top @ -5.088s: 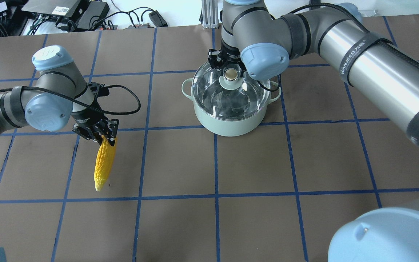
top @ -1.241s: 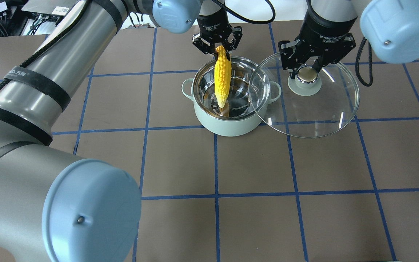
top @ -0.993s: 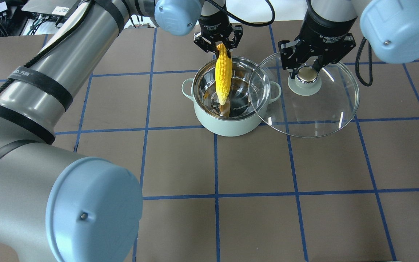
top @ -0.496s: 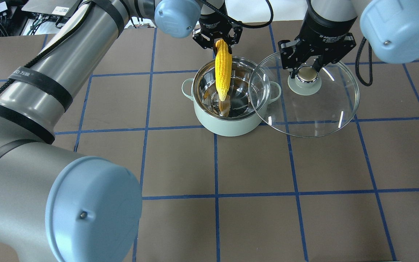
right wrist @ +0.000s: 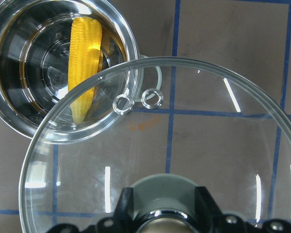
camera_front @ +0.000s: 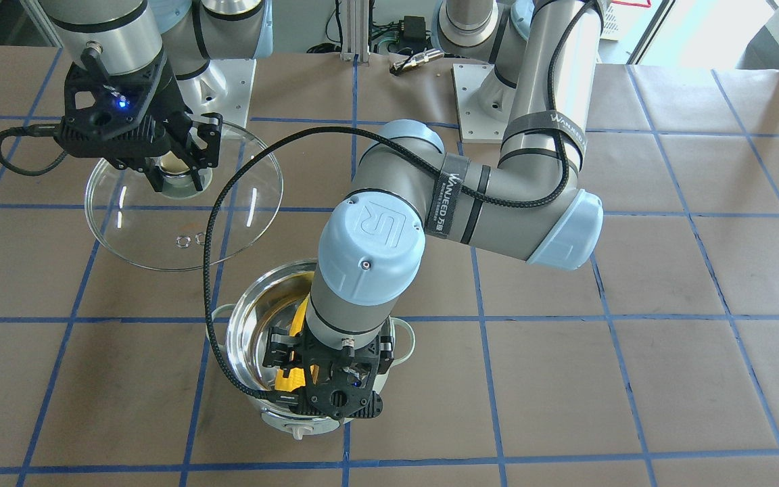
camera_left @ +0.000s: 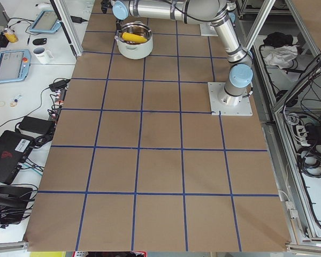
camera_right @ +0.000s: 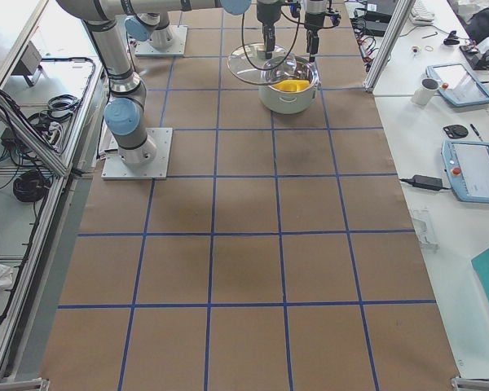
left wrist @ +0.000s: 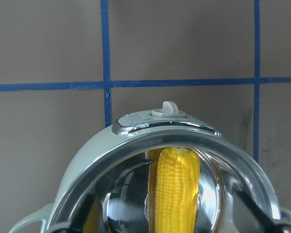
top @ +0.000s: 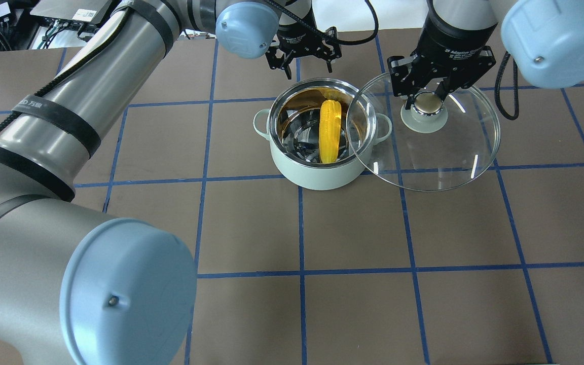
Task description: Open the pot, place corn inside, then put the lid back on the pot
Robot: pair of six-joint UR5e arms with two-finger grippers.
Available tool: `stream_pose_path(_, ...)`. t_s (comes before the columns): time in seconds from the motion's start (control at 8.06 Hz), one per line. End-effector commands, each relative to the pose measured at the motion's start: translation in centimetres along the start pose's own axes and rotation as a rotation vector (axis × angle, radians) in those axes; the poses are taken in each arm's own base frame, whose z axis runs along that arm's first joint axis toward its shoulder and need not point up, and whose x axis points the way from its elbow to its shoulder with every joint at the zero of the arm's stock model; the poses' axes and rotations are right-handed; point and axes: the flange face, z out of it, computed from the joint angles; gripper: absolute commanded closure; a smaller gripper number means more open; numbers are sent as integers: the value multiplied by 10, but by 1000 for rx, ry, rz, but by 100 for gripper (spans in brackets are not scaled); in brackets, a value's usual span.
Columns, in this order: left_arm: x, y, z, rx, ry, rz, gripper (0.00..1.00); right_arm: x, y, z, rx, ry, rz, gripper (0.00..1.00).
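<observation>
The pale green pot (top: 317, 175) stands open at the table's far middle. The yellow corn (top: 328, 131) lies inside it on the steel bottom, leaning against the wall; it also shows in the left wrist view (left wrist: 177, 194) and the right wrist view (right wrist: 85, 73). My left gripper (top: 303, 57) is open and empty above the pot's far rim. My right gripper (top: 426, 99) is shut on the beige knob of the glass lid (top: 439, 152). It holds the lid level in the air to the right of the pot, with the lid's edge overlapping the pot's right rim.
The brown table with blue tape lines (top: 302, 263) spreads in front of the pot. My left arm (camera_front: 470, 196) reaches to the pot from the left. Cables and electronics (top: 94, 20) lie beyond the table's far edge.
My left gripper has opened and let go of the corn, which dropped from hanging upright into the pot and now lies there. The right gripper has lifted the lid off the pot and moved it to the right.
</observation>
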Motion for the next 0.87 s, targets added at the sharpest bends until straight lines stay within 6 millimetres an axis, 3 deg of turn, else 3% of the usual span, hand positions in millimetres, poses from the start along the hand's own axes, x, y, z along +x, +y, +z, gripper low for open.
stream_pose_path(0.0,-25,-8,-40,34,8,-39,0,0,-2,1,3,0,0,78)
stream_pose_path(0.25,-54,6,-105,25,-10,-74,0,-1,-16,-6,45,-1,1,78)
stream_pose_path(0.5,-93,27,-166,2,-48,-24,0,-13,-64,20,64,-42,64,82)
stream_pose_path(0.62,-123,42,-202,-7,-136,-55,0,-51,-87,46,84,-59,75,85)
stream_pose_path(0.74,-140,60,-229,-10,-191,-61,0,-90,-97,69,79,-68,119,85)
